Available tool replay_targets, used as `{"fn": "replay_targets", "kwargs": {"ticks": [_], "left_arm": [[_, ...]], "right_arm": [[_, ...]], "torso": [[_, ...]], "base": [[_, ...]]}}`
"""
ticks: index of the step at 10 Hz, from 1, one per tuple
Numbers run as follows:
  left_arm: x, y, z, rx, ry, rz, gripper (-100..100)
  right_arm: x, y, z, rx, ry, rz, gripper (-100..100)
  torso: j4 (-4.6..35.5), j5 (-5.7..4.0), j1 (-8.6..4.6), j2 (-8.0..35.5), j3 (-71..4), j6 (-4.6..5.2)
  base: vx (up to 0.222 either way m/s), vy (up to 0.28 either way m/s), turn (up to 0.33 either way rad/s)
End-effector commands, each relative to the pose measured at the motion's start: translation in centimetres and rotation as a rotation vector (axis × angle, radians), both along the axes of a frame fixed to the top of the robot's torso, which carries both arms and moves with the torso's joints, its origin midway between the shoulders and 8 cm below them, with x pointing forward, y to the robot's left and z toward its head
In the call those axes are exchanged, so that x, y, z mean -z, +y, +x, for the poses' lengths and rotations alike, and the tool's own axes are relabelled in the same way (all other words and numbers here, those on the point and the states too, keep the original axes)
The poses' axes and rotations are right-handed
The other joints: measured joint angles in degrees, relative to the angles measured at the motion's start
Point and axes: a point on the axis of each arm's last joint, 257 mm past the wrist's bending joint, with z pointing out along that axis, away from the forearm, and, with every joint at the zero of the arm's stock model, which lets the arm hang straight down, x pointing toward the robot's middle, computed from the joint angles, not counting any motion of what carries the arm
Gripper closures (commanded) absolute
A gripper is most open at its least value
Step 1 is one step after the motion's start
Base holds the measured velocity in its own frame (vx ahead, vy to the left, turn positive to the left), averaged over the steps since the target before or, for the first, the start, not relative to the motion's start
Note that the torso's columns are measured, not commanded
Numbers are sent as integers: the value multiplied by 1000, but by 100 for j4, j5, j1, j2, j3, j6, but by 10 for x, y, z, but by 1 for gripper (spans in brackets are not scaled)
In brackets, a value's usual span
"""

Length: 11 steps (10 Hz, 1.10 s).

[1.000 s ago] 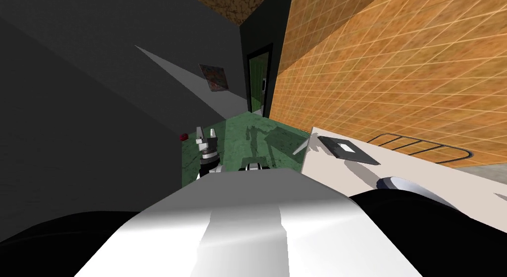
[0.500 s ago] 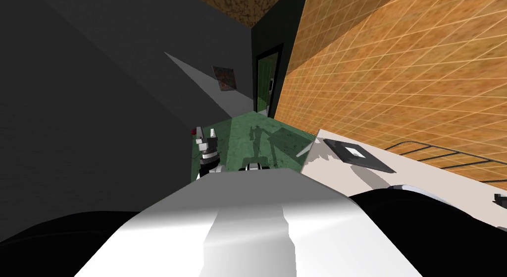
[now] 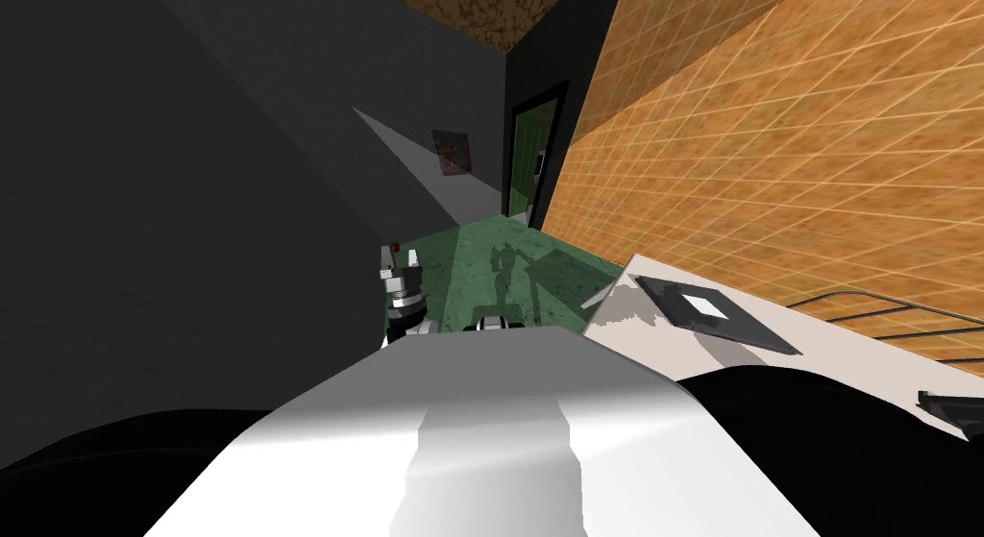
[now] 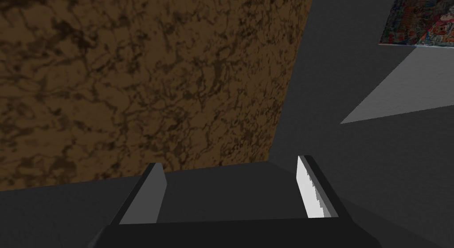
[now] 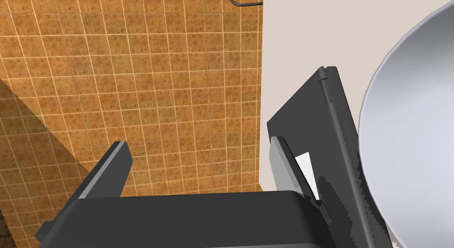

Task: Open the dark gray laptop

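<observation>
The dark gray laptop (image 3: 716,315) lies shut and flat, with a white patch on its lid, near the corner of a pale table (image 3: 846,353). In the right wrist view the laptop (image 5: 319,121) lies just beyond one finger of my right gripper (image 5: 197,170). That gripper is open, holds nothing and hangs off the table's edge. My left gripper (image 3: 401,262) is raised over the green floor by the dark wall. Its fingers (image 4: 312,192) stand open and empty.
A large pale grey rounded dish (image 5: 412,134) sits right beside the laptop. A wire rack (image 3: 884,305) runs along the orange tiled wall (image 3: 769,157) behind the table. A dark object (image 3: 947,411) lies at the table's far right. A doorway (image 3: 533,166) opens beyond the green floor (image 3: 480,262).
The whole head view has slid to the right, so I have turned. The laptop and table now sit farther right and lower. Both arms keep their pose.
</observation>
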Motion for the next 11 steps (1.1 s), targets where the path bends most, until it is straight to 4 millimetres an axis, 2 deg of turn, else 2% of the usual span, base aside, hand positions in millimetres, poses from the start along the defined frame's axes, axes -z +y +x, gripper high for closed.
{"fn": "replay_targets", "kwargs": {"ticks": [1, 2, 3, 6, 8, 9, 10, 11], "left_arm": [[0, 0, 0, 0, 0, 0, 0], [0, 0, 0, 0, 0, 0, 0], [0, 0, 0, 0, 0, 0, 0], [0, 0, 0, 0, 0, 0, 0], [0, 0, 0, 0, 0, 0, 0], [0, 0, 0, 0, 0, 0, 0], [0, 0, 0, 0, 0, 0, 0], [0, 0, 0, 0, 0, 0, 0]], "right_arm": [[24, 7, -6, -1, 35, 17, -100], [44, 13, -8, -6, 59, 33, -100], [44, 13, -8, -6, 59, 33, -100], [94, 32, -9, -35, 118, 73, -100], [119, 43, -5, -59, 153, 89, -100], [128, 48, -3, -70, 165, 96, -100], [125, 49, 2, -79, 161, 90, -100], [127, 49, -2, -73, 164, 95, -100]], "torso": [[-1, -1, -1, 0, -1, -8], [-2, -1, -5, -7, -5, -1], [-2, -3, -5, -4, -3, -7], [1, -4, -10, 6, 3, -8], [3, -77, -54, -14, 16, -38], [1, -106, -79, -23, 19, -36], [3, -127, -90, -32, 21, -53], [-1, -122, -115, -40, 15, -48]], "base": [[-58, -16, 112], [-59, -24, 175], [-61, -20, 110], [-91, -51, 213], [-98, -61, 171], [-78, -65, 128], [-40, -16, 35], [0, 6, 8]]}}
